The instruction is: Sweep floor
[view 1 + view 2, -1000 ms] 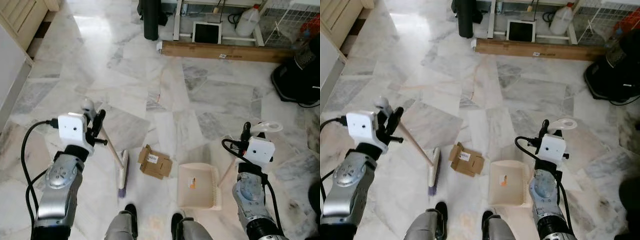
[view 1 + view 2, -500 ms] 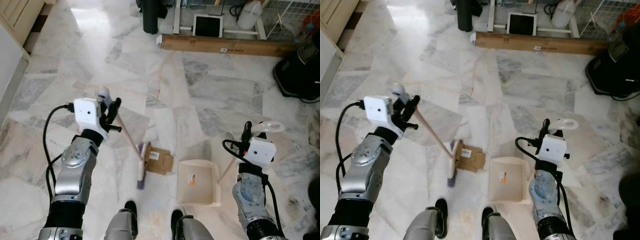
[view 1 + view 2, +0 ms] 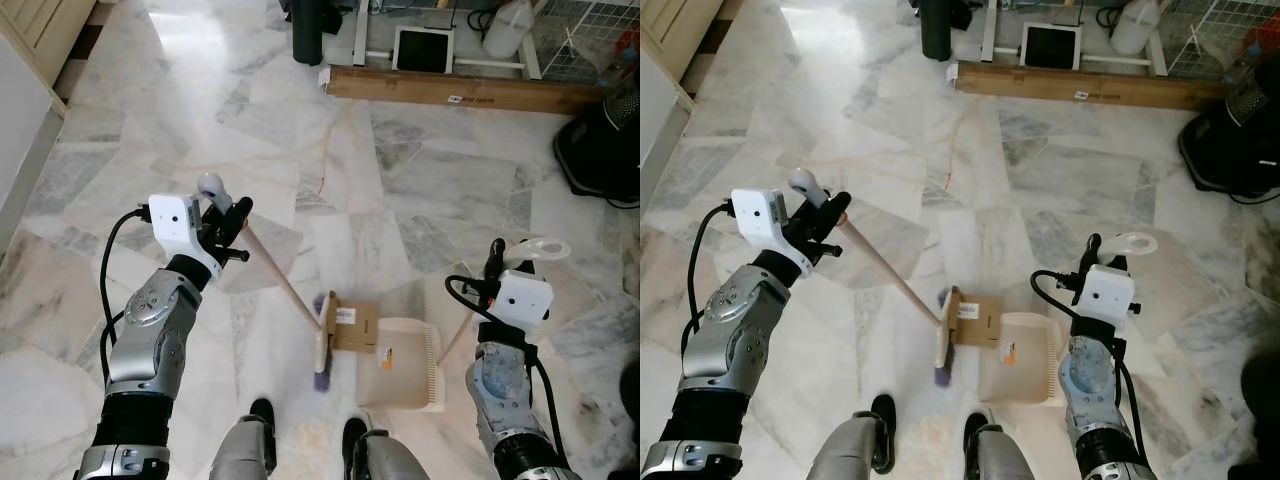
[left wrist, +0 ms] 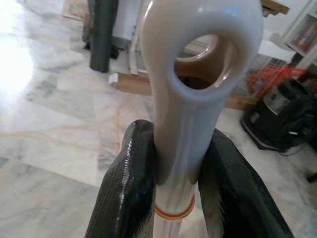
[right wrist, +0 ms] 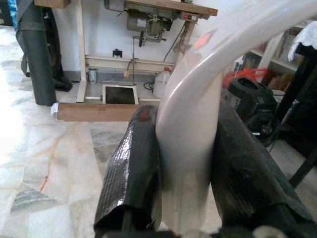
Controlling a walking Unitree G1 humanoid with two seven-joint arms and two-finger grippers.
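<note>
My left gripper (image 3: 232, 222) is shut on the top of a broom handle (image 4: 190, 124), which slants down to the right. Its brush head (image 3: 322, 345) rests on the marble floor, pressed against a flattened brown cardboard piece (image 3: 354, 326). The cardboard lies at the mouth of a cream dustpan (image 3: 404, 372), partly over its front lip. My right gripper (image 3: 496, 264) is shut on the dustpan's long pale handle (image 5: 190, 129), to the right of the pan.
My two feet (image 3: 262, 415) stand just below the brush and pan. A long cardboard box (image 3: 455, 92), a dark post (image 3: 308, 30), a tablet (image 3: 420, 48) and a white jug (image 3: 508, 28) line the far side. A black vacuum cleaner (image 3: 598, 150) sits at the right.
The left arm has swept the broom to the right, pushing the cardboard across the floor up to the dustpan's mouth. The right arm and dustpan have stayed put.
</note>
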